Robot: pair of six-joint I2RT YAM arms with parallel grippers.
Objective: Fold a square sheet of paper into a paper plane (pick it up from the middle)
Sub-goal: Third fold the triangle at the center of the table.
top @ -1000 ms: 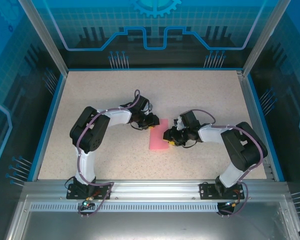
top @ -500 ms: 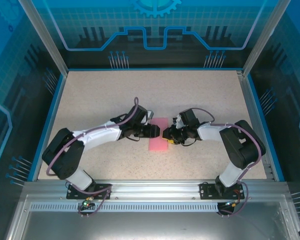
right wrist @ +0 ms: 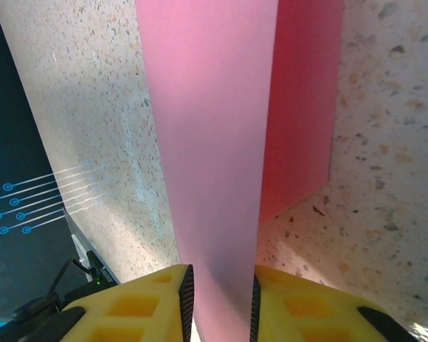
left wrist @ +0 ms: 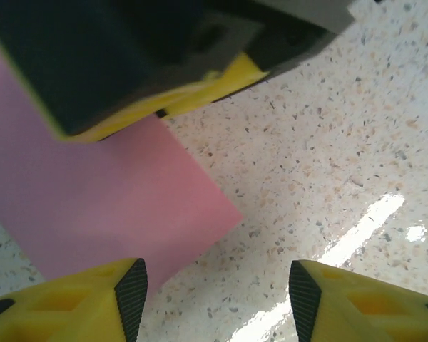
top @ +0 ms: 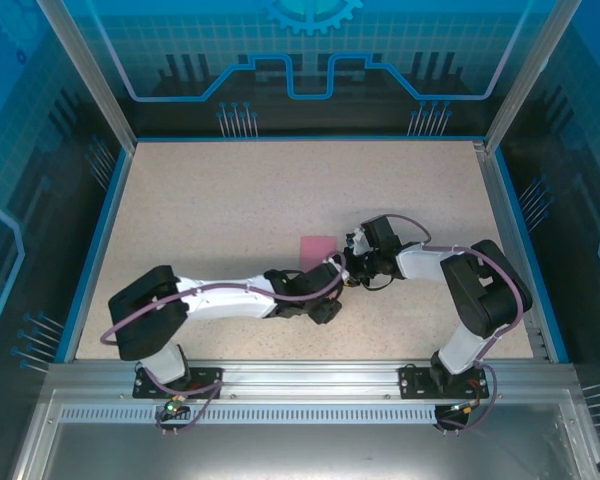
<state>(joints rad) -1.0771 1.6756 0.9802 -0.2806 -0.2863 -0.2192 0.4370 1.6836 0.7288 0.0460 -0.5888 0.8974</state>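
Note:
The square sheet of paper (top: pixel 317 246) is pink-red and lies folded at mid-table; its near part is hidden under my left arm. In the right wrist view a paler raised strip of the paper (right wrist: pixel 210 142) runs straight between the pads of my right gripper (right wrist: pixel 220 303), which is part open around it, over a darker layer flat on the table. My right gripper (top: pixel 346 270) sits at the paper's right edge. My left gripper (top: pixel 328 284) reaches in low from the left. Its jaws (left wrist: pixel 210 288) are open over bare table beside a corner of the paper (left wrist: pixel 114 206), facing the right gripper's fingers (left wrist: pixel 214 78).
The speckled tabletop (top: pixel 230 190) is bordered by a blue rim (top: pixel 100 230) and glass walls. My left arm (top: pixel 220 295) lies stretched low across the near middle. A metal rail (top: pixel 300 375) runs along the near edge.
My left arm has swung from the paper's left side down and across its near part, and its jaws have opened wider. My right gripper has closed a little on the paper.

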